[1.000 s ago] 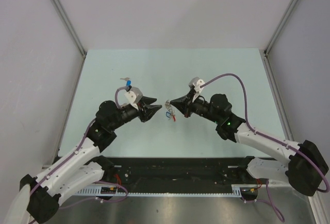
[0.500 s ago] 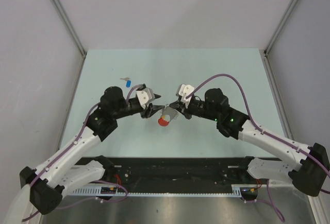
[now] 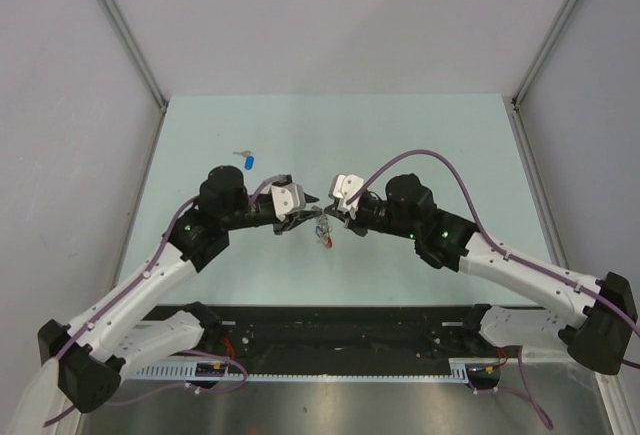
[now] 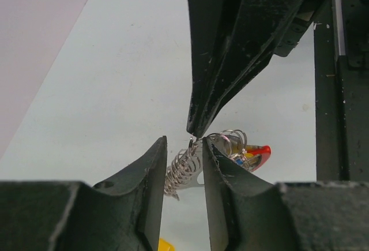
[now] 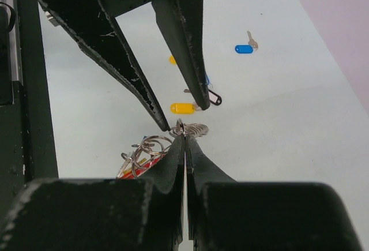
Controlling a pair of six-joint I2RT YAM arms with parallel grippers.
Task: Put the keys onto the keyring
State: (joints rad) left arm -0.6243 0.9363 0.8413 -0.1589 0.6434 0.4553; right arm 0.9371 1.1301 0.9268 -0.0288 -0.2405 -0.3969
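both arms fold inward in the top view. the left arm (image 3: 150, 280) has its wrist pointing toward 3 o'clock, the right arm (image 3: 520, 267) toward 9 o'clock. left gripper (image 3: 307, 204) has its fingers (image 4: 151, 188) parted. right gripper (image 3: 331, 215), tip just beside it, has its fingers (image 5: 200, 167) pressed together.

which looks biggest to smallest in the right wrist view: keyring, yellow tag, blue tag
1. keyring
2. yellow tag
3. blue tag, only slightly smaller. It lies farther from the camera, so the two tags may really match.
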